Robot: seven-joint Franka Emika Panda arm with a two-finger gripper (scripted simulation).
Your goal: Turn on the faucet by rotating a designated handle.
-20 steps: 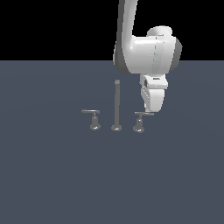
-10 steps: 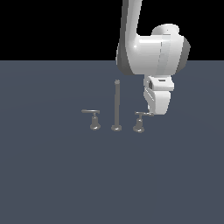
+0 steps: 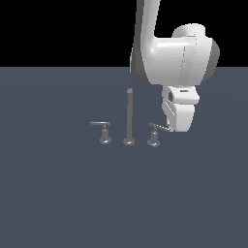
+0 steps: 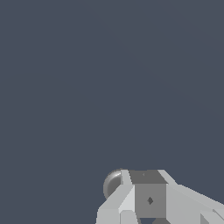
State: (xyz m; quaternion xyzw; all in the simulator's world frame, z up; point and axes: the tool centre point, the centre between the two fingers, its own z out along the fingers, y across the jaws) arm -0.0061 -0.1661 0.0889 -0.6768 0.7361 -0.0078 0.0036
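The faucet stands on the dark floor in the exterior view: a tall thin spout rod [image 3: 129, 116], a twin handle [image 3: 104, 134] on the exterior view's left with its lever overhanging leftward, and the designated handle [image 3: 154, 137] on the right. Its thin lever [image 3: 159, 127] runs diagonally down to the right. My gripper [image 3: 171, 129] hangs low right beside that lever's outer end and appears to touch it. In the wrist view my gripper [image 4: 148, 205] shows with fingers [image 4: 149, 199] together, empty, and a round grey piece of the handle [image 4: 112, 183] beside them.
The white arm [image 3: 169, 53] comes down from above, behind and to the exterior view's right of the faucet. A flat dark grey floor [image 3: 72, 193] surrounds the faucet set.
My gripper has moved toward the exterior view's right and nearer the camera. The designated handle's lever has swung from pointing sideways to a diagonal slant.
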